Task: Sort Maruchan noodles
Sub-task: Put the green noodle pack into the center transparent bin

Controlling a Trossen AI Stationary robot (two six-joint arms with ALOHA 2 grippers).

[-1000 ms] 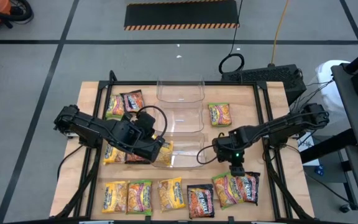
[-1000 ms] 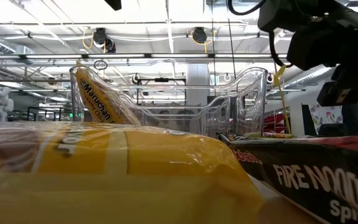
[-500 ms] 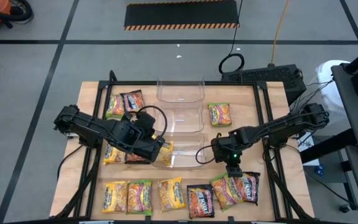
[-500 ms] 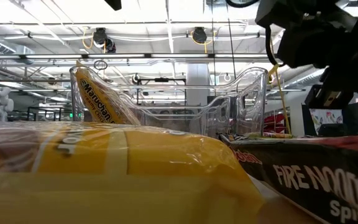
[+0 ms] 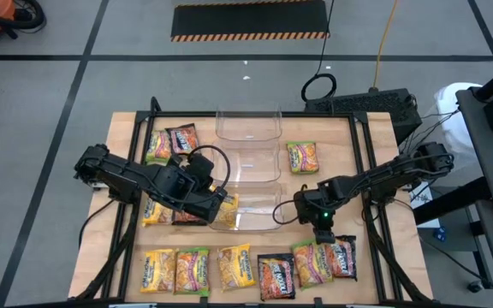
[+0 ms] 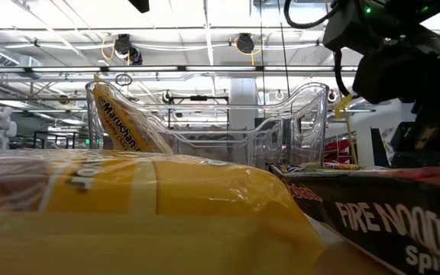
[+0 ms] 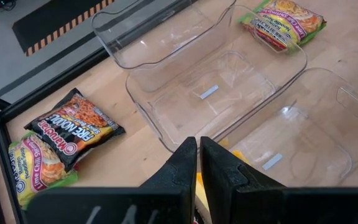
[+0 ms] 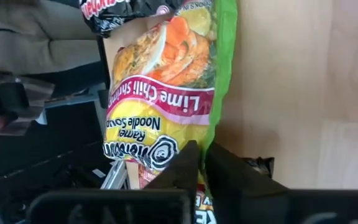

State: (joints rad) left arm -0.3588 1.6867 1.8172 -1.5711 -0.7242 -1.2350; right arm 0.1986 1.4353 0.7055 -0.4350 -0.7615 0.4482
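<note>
Maruchan noodle packets lie in a row along the near edge, among them a yellow one (image 5: 235, 267) and a dark one (image 5: 275, 275). My right gripper (image 5: 322, 234) is down at the near right, shut on a green-yellow lime chili shrimp packet (image 8: 166, 106), which lies partly over a dark packet (image 5: 341, 257). My left gripper (image 5: 220, 204) hangs at the near clear bin's (image 5: 259, 214) left end, shut and empty above a yellow packet (image 6: 121, 122) that stands slanted inside the bin. My left gripper is above the yellow packet's upper edge (image 7: 198, 186) with its two fingers shut, slanting down from the table's left. The packet stands tilted inside the near bin. My right gripper pinches the green-yellow packet's far end (image 8: 199, 180), slanting down from the far side. The packet lies flat on the table.
Two more clear bins stand behind the near one, the middle bin (image 5: 255, 162) and the far bin (image 5: 248, 124). Packets lie at the far left (image 5: 169, 141), one at the far right (image 5: 302, 156), and some under my left arm (image 5: 155, 211). A black frame borders the table.
My right gripper has sunk a little and shut on a packet at the near right.
</note>
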